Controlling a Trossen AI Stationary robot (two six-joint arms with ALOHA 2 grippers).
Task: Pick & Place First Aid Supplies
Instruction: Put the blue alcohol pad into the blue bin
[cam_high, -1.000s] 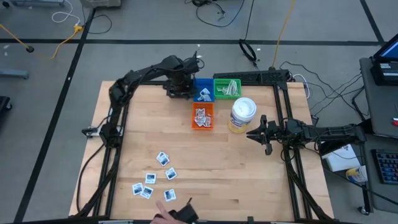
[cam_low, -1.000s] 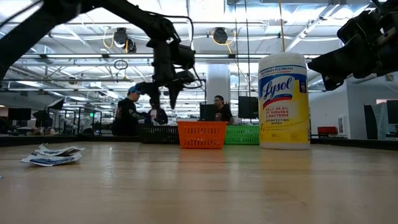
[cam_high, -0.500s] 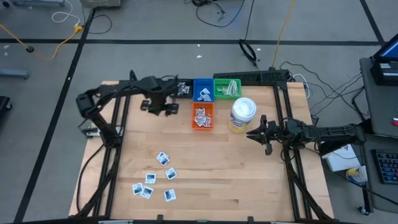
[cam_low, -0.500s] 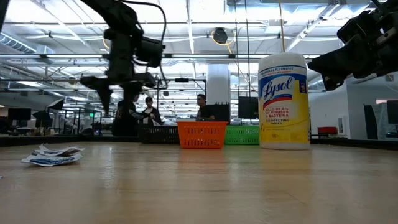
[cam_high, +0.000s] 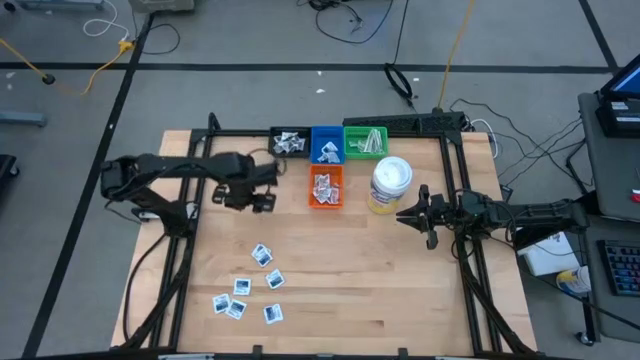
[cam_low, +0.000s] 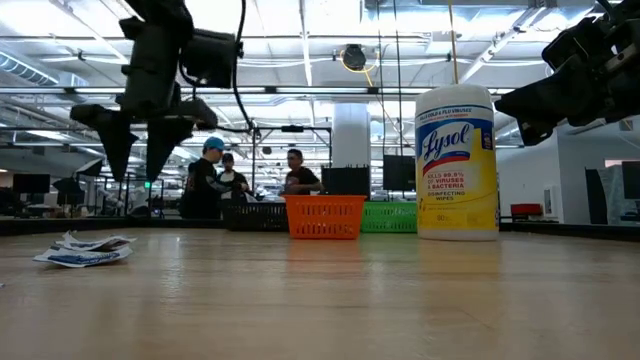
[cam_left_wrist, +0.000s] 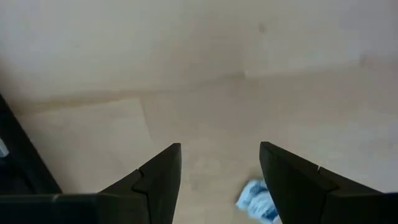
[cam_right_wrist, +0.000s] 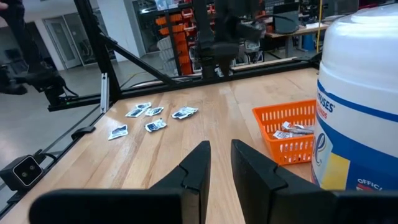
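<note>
Packets (cam_high: 246, 292) of first aid supplies were seen lying loose in a cluster on the wooden table (cam_high: 380, 290), toward its front edge, well apart from the bins. The left gripper (cam_high: 243, 196), jaws parted and empty, was held above bare wood between cluster and bins, the nearer arm by far. The right gripper (cam_high: 407, 215), nearly closed and empty, was parked beside the wipes canister (cam_high: 389, 184). Packets were held in the orange bin (cam_high: 325, 187), blue bin (cam_high: 326, 146) and black bin (cam_high: 289, 142); strips in the green bin (cam_high: 366, 142).
</note>
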